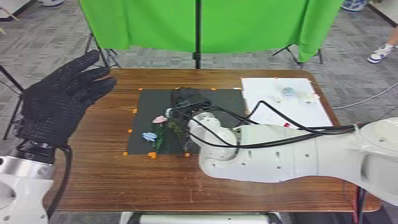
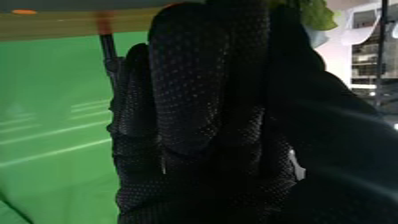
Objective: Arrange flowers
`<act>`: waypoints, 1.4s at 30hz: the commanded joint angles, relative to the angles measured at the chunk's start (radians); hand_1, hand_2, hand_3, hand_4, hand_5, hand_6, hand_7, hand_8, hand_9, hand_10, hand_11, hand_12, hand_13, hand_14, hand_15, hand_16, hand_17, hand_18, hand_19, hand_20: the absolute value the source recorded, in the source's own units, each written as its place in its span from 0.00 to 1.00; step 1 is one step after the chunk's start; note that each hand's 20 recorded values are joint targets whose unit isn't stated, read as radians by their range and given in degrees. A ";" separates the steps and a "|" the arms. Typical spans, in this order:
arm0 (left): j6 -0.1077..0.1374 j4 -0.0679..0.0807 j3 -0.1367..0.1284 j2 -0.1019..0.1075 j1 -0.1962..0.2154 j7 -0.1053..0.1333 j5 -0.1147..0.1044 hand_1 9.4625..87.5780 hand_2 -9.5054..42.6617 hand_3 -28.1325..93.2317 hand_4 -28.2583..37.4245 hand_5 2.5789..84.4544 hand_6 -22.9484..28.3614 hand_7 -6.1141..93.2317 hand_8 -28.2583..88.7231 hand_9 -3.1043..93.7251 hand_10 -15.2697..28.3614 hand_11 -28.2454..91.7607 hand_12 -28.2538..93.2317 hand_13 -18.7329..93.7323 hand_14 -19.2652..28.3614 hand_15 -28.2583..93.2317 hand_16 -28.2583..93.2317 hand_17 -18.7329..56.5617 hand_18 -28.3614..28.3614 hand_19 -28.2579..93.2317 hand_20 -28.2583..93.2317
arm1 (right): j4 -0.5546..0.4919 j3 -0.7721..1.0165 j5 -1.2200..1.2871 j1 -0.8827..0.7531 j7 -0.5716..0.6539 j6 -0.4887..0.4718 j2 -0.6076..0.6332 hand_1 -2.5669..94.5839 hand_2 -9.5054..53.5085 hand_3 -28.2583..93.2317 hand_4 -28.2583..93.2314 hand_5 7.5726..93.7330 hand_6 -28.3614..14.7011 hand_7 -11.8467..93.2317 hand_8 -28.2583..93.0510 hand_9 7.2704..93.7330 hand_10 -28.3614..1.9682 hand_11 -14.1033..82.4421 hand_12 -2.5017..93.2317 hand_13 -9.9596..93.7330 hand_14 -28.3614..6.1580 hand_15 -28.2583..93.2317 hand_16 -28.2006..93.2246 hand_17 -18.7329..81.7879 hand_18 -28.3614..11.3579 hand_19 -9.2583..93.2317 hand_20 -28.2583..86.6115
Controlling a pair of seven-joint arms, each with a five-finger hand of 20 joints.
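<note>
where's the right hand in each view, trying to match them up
Head view: right hand over the dark mat, left of the white sheet
Right wrist view: right hand up close, in front of the green curtain
Shared landmark: the green curtain

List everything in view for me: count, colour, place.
Pink flower: one, pink, on mat
Blue flower: one, light blue, on mat's left
Leaves: count unclear, green, beside right hand
Mat: one, black, mid-table
Sheet: one, white, table's right
Small items: count unclear, pale, on sheet
Markers: several, orange, around mat
Table: one, brown, centre
Cloth: one, green, behind table
Left hand: one, black, raised left
Right hand: one, black, over mat
</note>
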 commanded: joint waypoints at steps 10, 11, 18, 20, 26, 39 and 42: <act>-0.016 0.015 0.018 -0.006 -0.016 -0.020 0.007 0.18 0.32 0.86 0.09 0.42 0.65 0.22 0.16 0.36 0.85 0.46 0.32 0.38 1.00 0.64 0.16 0.12 1.00 0.73 0.26 | 0.021 0.001 0.026 0.016 0.021 -0.067 -0.020 0.54 0.00 0.74 0.00 0.85 0.74 0.24 0.23 0.98 0.75 0.32 0.26 0.92 0.73 0.68 0.40 0.57 0.30 0.98 0.27; -0.013 0.016 0.019 -0.008 -0.019 -0.022 0.007 0.18 0.32 0.86 0.09 0.42 0.65 0.22 0.16 0.36 0.85 0.46 0.32 0.38 1.00 0.64 0.16 0.12 1.00 0.73 0.26 | 0.021 -0.004 0.028 0.021 0.021 -0.064 -0.020 0.54 0.00 0.74 0.00 0.85 0.74 0.24 0.23 0.98 0.74 0.32 0.26 0.92 0.73 0.68 0.40 0.57 0.30 0.98 0.28; -0.014 0.016 0.022 -0.009 -0.019 -0.023 0.008 0.18 0.32 0.86 0.09 0.42 0.65 0.22 0.16 0.36 0.85 0.46 0.32 0.38 1.00 0.64 0.16 0.12 1.00 0.73 0.26 | 0.029 -0.008 0.030 0.031 0.029 -0.056 -0.031 0.53 0.00 0.73 0.00 0.81 0.74 0.25 0.22 0.96 0.73 0.35 0.22 0.91 0.73 0.68 0.40 0.56 0.30 0.98 0.29; -0.009 0.018 0.025 -0.007 -0.021 -0.023 0.007 0.18 0.33 0.86 0.09 0.42 0.65 0.22 0.16 0.36 0.85 0.46 0.32 0.38 1.00 0.64 0.16 0.12 1.00 0.73 0.26 | 0.030 -0.010 0.037 0.034 0.029 -0.053 -0.032 0.52 0.00 0.73 0.00 0.79 0.74 0.25 0.21 0.96 0.72 0.36 0.21 0.92 0.73 0.68 0.40 0.56 0.30 0.98 0.29; -0.004 0.015 0.023 -0.009 -0.010 -0.021 0.007 0.18 0.33 0.86 0.09 0.42 0.65 0.22 0.16 0.36 0.85 0.46 0.32 0.38 1.00 0.64 0.16 0.12 1.00 0.73 0.26 | 0.031 -0.013 0.029 0.038 0.030 -0.043 -0.032 0.51 0.00 0.73 0.00 0.77 0.74 0.25 0.20 0.96 0.71 0.37 0.20 0.91 0.73 0.68 0.39 0.56 0.30 0.98 0.29; 0.045 -0.025 -0.028 -0.054 0.092 -0.026 0.002 0.18 0.33 0.86 0.09 0.42 0.65 0.22 0.16 0.36 0.85 0.46 0.32 0.38 1.00 0.64 0.16 0.12 1.00 0.73 0.26 | -0.045 0.132 -0.013 -0.005 0.030 -0.077 0.086 0.44 0.00 0.78 0.00 0.70 0.71 0.25 0.13 0.94 0.65 0.38 0.20 0.90 0.69 0.69 0.39 0.56 0.26 0.97 0.30; 0.054 -0.035 -0.041 -0.064 0.115 -0.023 0.003 0.18 0.33 0.86 0.09 0.42 0.65 0.22 0.16 0.36 0.85 0.46 0.32 0.38 1.00 0.64 0.16 0.12 1.00 0.73 0.26 | -0.074 0.242 -0.004 -0.060 0.049 -0.109 0.149 0.43 0.00 0.78 0.00 0.67 0.69 0.25 0.13 0.92 0.61 0.38 0.20 0.89 0.67 0.69 0.39 0.56 0.25 0.97 0.29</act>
